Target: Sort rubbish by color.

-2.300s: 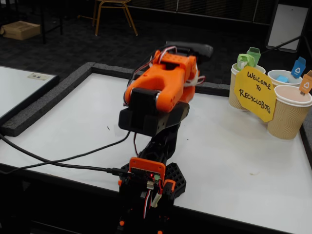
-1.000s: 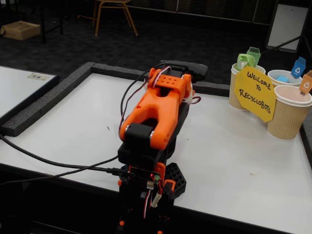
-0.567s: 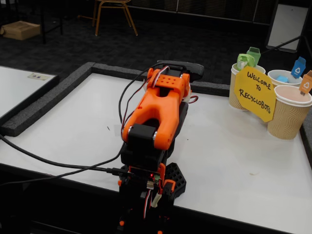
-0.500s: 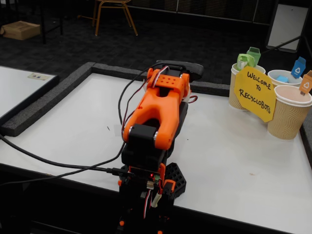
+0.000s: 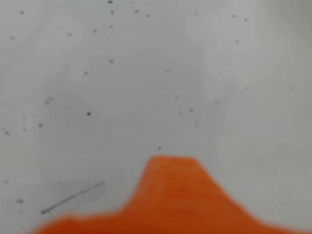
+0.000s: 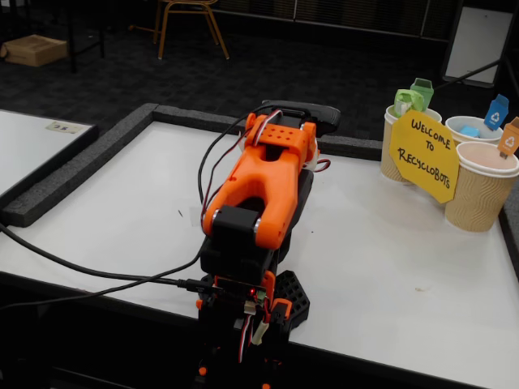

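The white desk (image 6: 389, 267) spans most of the fixed view, edged by a dark foam border (image 6: 73, 174). One orange and black arm (image 6: 263, 190) stands at its near edge, folded down over its own base and stretched away from the camera. The pincer (image 5: 170, 163) shows only in the wrist view, as a single blurred orange tip poking up from the lower edge just above the speckled desk surface; I cannot tell whether it is released or clenched.

Three ribbed beige cups (image 6: 480, 190) cluster at the far right corner, well apart from the pincer, with one yellow sign (image 6: 424, 156) leaning in front of them. A green wad (image 6: 408, 99) sits in the left cup, lumpy, with no clear long axis. A blue wad (image 6: 469, 130) peeks from the rear cup. No orange wad is visible in either view.
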